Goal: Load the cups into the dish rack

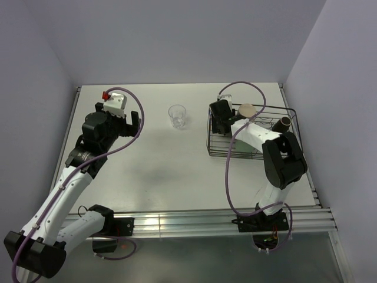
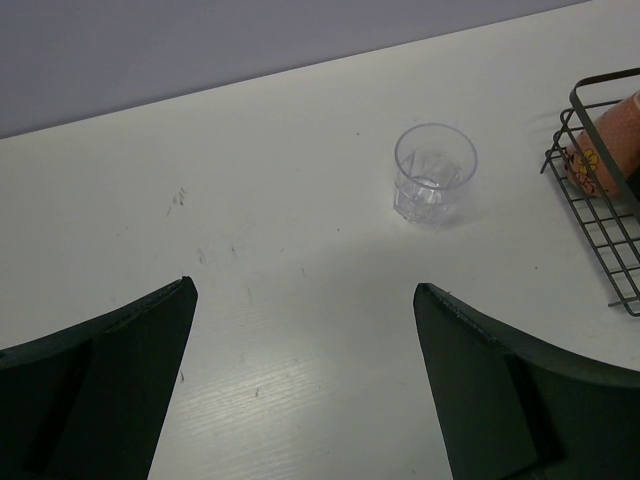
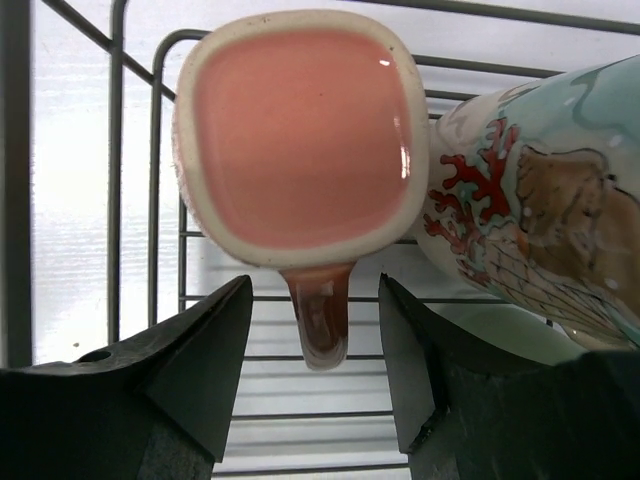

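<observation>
Clear faceted glass tumbler [image 2: 435, 175] stands upright ahead-right of the wide-open left claw [image 2: 303, 290], the nearer; right claw [image 3: 315, 288], released, flanks the handle of the pink ceramic mug [image 3: 300, 135].

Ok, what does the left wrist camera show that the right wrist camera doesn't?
Only the left wrist view: the clear faceted glass tumbler standing upright on the white table, outside the rack, with the left jaws wide open short of it. Only the right wrist view: the cream mug painted with red coral, beside the pink square-rimmed ceramic mug, whose handle sits between the open right jaws with gaps either side. Both: the black wire dish rack and, apparently, that pink mug, only a sliver in the left view.
</observation>
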